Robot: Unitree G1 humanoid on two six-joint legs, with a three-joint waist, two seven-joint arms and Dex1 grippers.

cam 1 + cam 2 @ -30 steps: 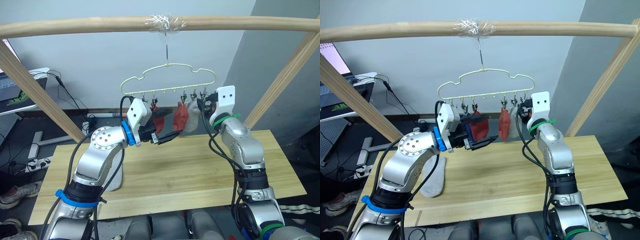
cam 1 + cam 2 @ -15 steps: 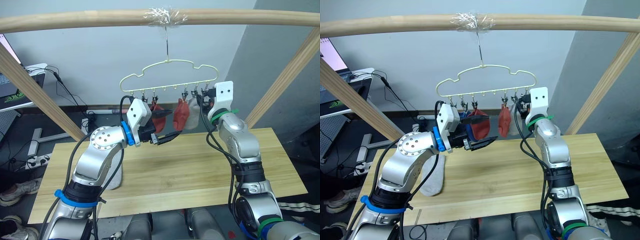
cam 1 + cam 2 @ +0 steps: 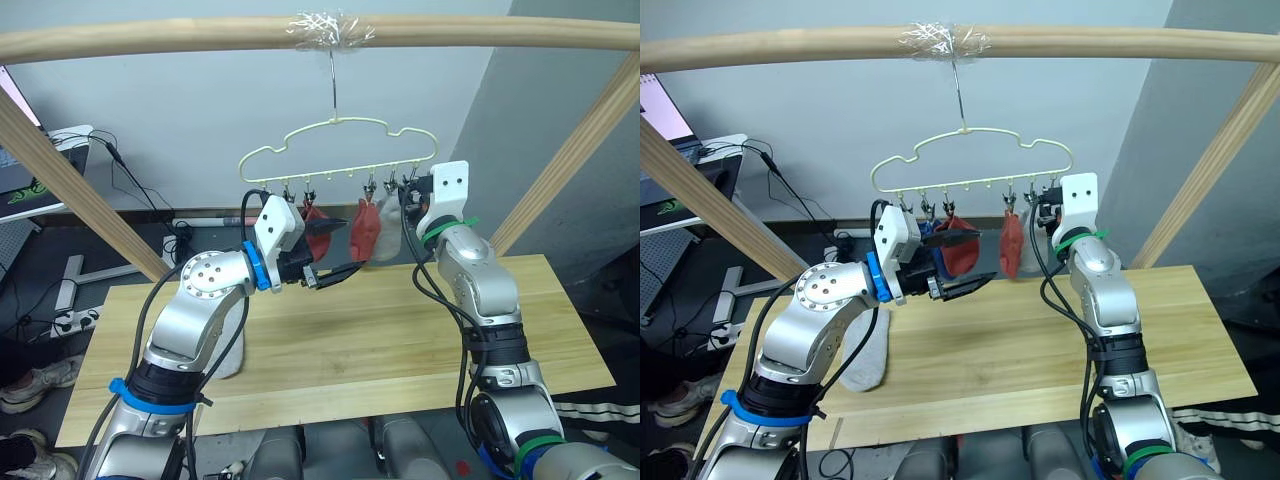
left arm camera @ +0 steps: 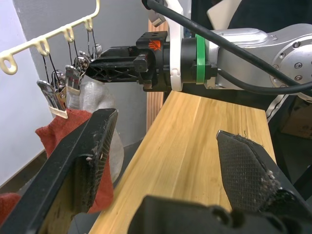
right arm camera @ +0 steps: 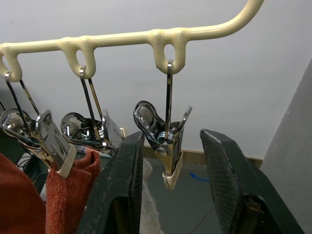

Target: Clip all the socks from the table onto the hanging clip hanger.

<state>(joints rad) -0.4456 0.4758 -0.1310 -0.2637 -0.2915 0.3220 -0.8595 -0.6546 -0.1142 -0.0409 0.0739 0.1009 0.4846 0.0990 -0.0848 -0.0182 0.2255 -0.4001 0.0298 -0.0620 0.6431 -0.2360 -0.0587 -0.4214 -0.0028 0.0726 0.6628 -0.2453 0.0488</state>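
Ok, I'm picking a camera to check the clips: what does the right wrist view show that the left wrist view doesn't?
Right wrist view: the end clip up close, empty, between the right hand's open fingers. Left wrist view: the table, the left hand open, and the right hand seen from outside. Shared: the clip hanger and a clipped rust red sock.

Open left gripper (image 4: 165, 161) near red sock (image 4: 58, 134)
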